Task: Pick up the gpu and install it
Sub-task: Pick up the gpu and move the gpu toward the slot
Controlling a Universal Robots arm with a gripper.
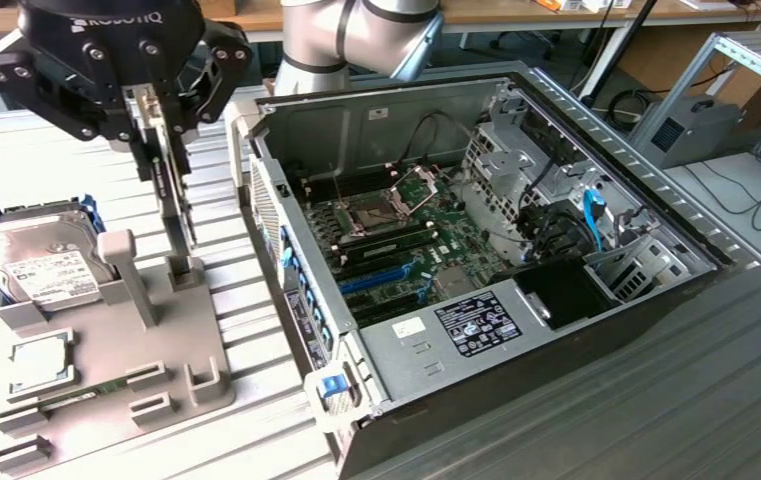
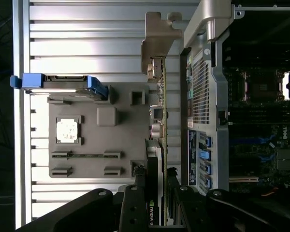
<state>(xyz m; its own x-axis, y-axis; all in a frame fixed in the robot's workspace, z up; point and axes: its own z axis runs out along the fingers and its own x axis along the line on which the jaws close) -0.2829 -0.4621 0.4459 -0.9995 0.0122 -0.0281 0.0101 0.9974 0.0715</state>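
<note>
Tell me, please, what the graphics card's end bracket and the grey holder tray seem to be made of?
End bracket of the graphics card: likely thin sheet metal, pale with a dull sheen and a bent tab. Holder tray: probably plastic, matte even grey with blocky moulded slots, not certain.

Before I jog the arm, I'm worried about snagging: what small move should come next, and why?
Probably a short sideways move toward the open computer case: the jaws are clamped on the upright gpu, whose lower end looks well above the grey holder.
</note>
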